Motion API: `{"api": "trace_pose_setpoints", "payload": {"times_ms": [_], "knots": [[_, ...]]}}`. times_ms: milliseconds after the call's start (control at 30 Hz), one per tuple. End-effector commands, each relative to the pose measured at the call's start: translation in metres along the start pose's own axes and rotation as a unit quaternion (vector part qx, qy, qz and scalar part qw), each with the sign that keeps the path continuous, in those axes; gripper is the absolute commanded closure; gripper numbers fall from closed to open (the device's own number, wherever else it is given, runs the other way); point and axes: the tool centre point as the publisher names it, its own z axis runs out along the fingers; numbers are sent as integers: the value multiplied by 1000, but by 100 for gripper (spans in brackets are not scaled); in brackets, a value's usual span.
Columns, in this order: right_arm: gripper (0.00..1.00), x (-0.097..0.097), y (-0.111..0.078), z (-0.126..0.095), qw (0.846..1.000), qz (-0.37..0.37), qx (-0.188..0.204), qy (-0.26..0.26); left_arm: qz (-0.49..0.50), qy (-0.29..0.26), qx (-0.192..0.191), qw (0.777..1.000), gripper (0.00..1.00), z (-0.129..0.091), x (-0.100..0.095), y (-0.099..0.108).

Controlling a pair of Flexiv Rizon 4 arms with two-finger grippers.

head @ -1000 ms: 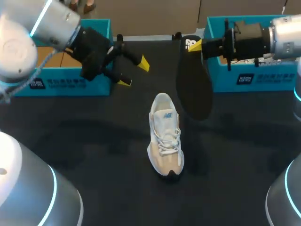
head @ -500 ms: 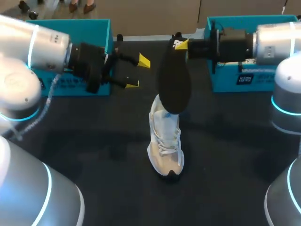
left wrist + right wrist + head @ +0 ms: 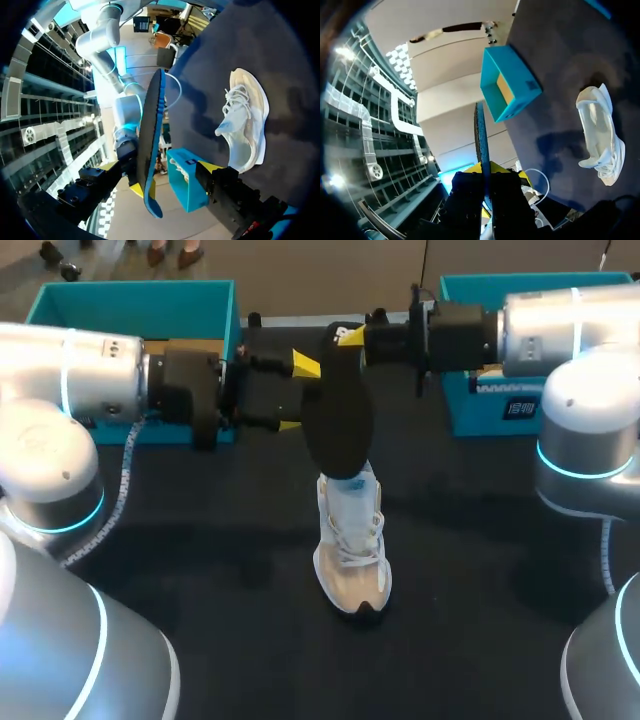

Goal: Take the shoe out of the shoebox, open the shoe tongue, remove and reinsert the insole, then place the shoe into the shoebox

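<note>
Teal shoebox (image 3: 135, 300) sits at ten o'clock. Next, the left gripper (image 3: 297, 395), fingers spread apart, hovers beside the black insole (image 3: 340, 420), which hangs over the white shoe (image 3: 352, 540) standing mid-table. From two o'clock the right gripper (image 3: 352, 337) clamps the insole's upper end.
</note>
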Motion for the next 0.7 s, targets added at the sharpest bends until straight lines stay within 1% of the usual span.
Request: {"api": "trace_pose_setpoints", "payload": {"times_ms": [33,67,167,200,233,267,300,333,367,400,467,567,700], "knots": [[100,2,6,14,1000,4,-3,-7,-2,-10,-12,1000,0,4,2,-5],[100,2,7,14,1000,4,-4,-9,-2,-12,-14,1000,0,4,1,-5],[100,1,8,15,1000,12,-11,-5,-5,-17,-16,1000,16,5,1,-5],[100,1,8,15,1000,14,-14,-4,-5,-18,-17,1000,41,5,1,-5],[100,1,8,15,1000,14,-14,-4,-4,-20,-19,1000,52,6,0,-5],[100,0,7,16,1000,15,-14,-3,-4,-22,-21,1000,55,6,0,-5],[100,-1,7,17,1000,17,-14,-3,-4,-23,-22,999,61,7,0,-5],[100,-2,6,17,1000,17,-14,-2,-4,-25,-25,999,71,7,0,-5],[100,-2,5,17,1000,17,-14,-2,-4,-26,-26,999,78,8,0,-4],[100,-2,3,17,1000,19,-13,-1,-4,-28,-28,999,81,8,0,-4],[100,-4,2,16,1000,23,-17,2,-5,-30,-30,999,100,9,0,-3],[100,-6,-1,15,1000,24,-18,3,-6,-33,-32,999,100,12,0,-3],[100,-11,-4,13,999,23,-23,15,-8,-37,-26,999,100,15,0,-3]]}}
